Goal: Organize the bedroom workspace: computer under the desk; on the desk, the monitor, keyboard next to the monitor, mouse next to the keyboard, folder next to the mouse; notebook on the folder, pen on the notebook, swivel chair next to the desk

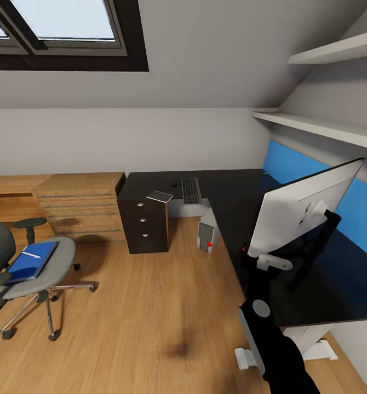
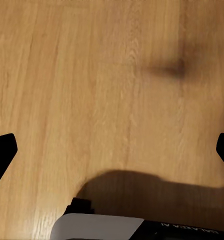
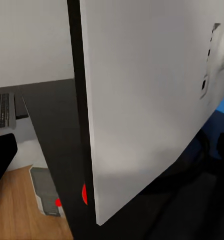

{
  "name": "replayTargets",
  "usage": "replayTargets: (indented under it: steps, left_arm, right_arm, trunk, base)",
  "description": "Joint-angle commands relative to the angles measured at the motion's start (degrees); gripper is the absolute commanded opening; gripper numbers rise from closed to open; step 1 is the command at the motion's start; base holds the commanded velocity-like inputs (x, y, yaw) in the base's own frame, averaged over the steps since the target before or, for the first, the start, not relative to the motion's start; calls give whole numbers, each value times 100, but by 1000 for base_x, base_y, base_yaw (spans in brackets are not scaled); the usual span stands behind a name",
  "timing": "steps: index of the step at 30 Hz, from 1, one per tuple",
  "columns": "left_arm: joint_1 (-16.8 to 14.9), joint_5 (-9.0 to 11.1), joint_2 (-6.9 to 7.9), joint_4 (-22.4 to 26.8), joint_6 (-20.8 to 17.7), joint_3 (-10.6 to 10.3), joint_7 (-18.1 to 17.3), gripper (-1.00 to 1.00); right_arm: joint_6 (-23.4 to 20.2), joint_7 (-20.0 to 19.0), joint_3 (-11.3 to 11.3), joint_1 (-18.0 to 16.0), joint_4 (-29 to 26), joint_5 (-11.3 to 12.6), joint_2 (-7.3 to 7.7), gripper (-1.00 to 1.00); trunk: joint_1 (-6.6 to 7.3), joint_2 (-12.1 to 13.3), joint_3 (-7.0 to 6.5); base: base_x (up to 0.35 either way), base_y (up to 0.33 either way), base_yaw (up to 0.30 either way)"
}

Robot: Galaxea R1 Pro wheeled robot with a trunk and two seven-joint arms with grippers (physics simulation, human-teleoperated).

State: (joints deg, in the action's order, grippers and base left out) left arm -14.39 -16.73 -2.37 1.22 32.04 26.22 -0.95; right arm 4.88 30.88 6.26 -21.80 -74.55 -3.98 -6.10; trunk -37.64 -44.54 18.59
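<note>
Gripper status first. The right gripper (image 1: 271, 262) sits at the lower edge of the monitor (image 1: 304, 210), which tilts over the desk (image 1: 233, 191), white back toward the robot. Whether it is clamped on the screen edge cannot be told; the right wrist view gives one dark finger at the frame edge and the monitor's back close up. The left gripper (image 2: 112, 150) hangs released over bare wooden floor (image 2: 91, 75), its two dark fingertips well apart.

Beyond the monitor, the keyboard (image 1: 191, 189) lies on the far part of the desk. The computer (image 1: 208, 234) stands on the floor just under the desk edge. The folder (image 1: 31, 260) lies on the seat of the swivel chair (image 1: 35, 273), well apart from the desk, with a thin white pen (image 1: 31, 255) across it.

Judgement: the step in hand is seating the monitor. It should go down upright with the base fully on the desk, away from the edge, and be let go only once it is level.

Writing: a strip of lettering on the left gripper body is upside down and partly cut off, but reads "GALAXEA AI". No brand is legible on the monitor.
</note>
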Motion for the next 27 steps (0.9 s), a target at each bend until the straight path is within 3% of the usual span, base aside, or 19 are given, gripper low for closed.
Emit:
replayTargets:
  steps: [1, 8, 14, 21, 27]
  left_arm:
    - [-2, -41, -1, 1, 13, 50, -10, 100]
    - [-2, -41, 4, 0, 33, 50, -30, 100]
    - [-2, -41, 21, -2, 35, 50, -36, 100]
    - [-2, -42, 20, 0, 32, 48, -38, 100]
    - [-2, -44, 16, 1, 37, 42, -40, 100]
  right_arm:
    - [0, 38, 6, 4, -7, -40, -2, 100]
    - [10, 63, 8, 45, -21, -60, -7, 100]
    - [13, 132, 30, 100, -27, -323, -23, 100]
    - [13, 719, 40, 105, -64, -437, -17, 100]
    - [13, 808, 41, 106, -104, -447, -14, 100]
  trunk:
    - [-1, -5, 7]
    - [-1, -5, 7]
    - [-1, -5, 7]
    - [-1, -5, 7]
    - [43, 75, -29]
  base:
    - [3, 2, 0]
    - [46, 4, 0]
    - [178, 6, 0]
    - [28, 1, 0]
    - [2, 0, 0]
